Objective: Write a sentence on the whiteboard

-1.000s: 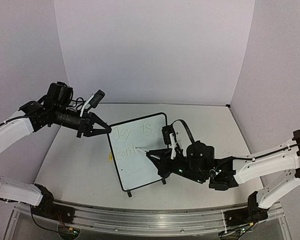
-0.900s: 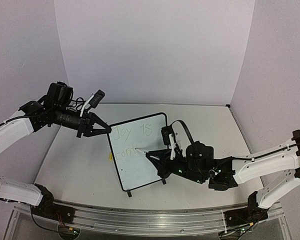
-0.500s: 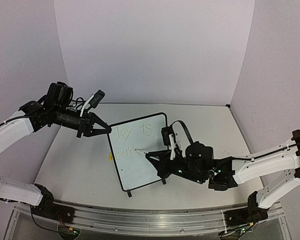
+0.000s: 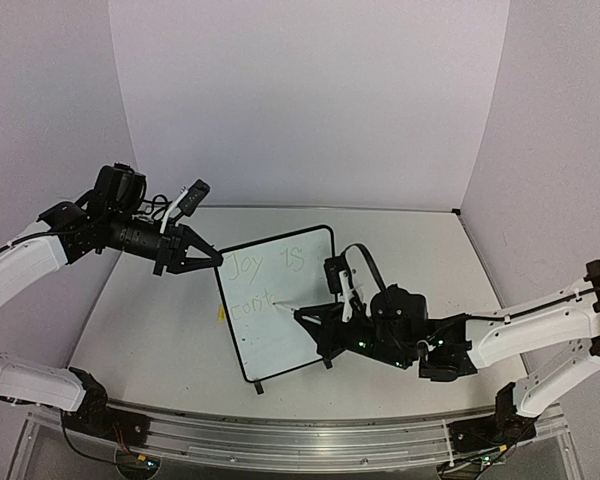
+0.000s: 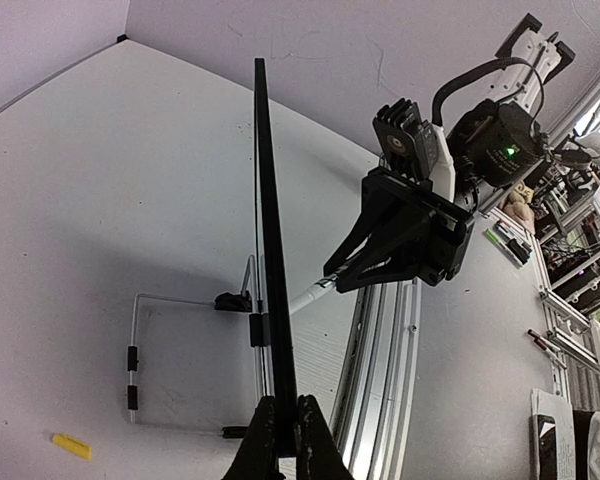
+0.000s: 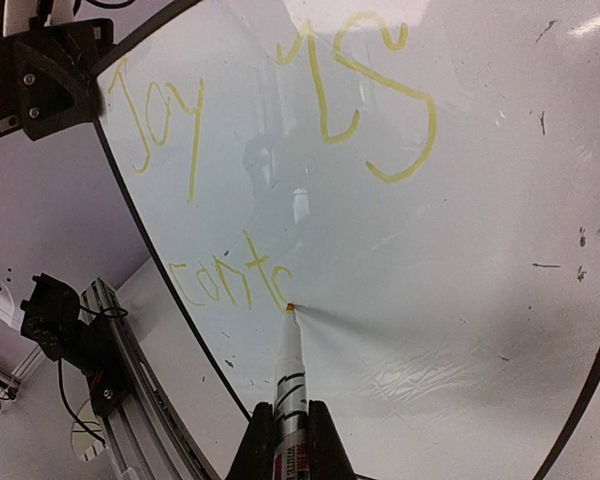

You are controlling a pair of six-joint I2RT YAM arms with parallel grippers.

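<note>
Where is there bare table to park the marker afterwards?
Bare: the table left of the whiteboard, apart from a small yellow piece; also the far right corner. Crowded: right of the board, under the right arm.

You are viewing a robotics lab, plain panels point(image 4: 310, 100) enclosing a white table point(image 4: 150, 330), aluminium mounting rail point(image 4: 280, 432), cluttered benches point(image 5: 570, 255) beyond.

Edge-on whiteboard point(image 5: 268, 220) between the left fingers point(image 5: 318, 448), marker point(image 5: 308, 298) tip from the right fingers point(image 5: 360, 240) against its face.
</note>
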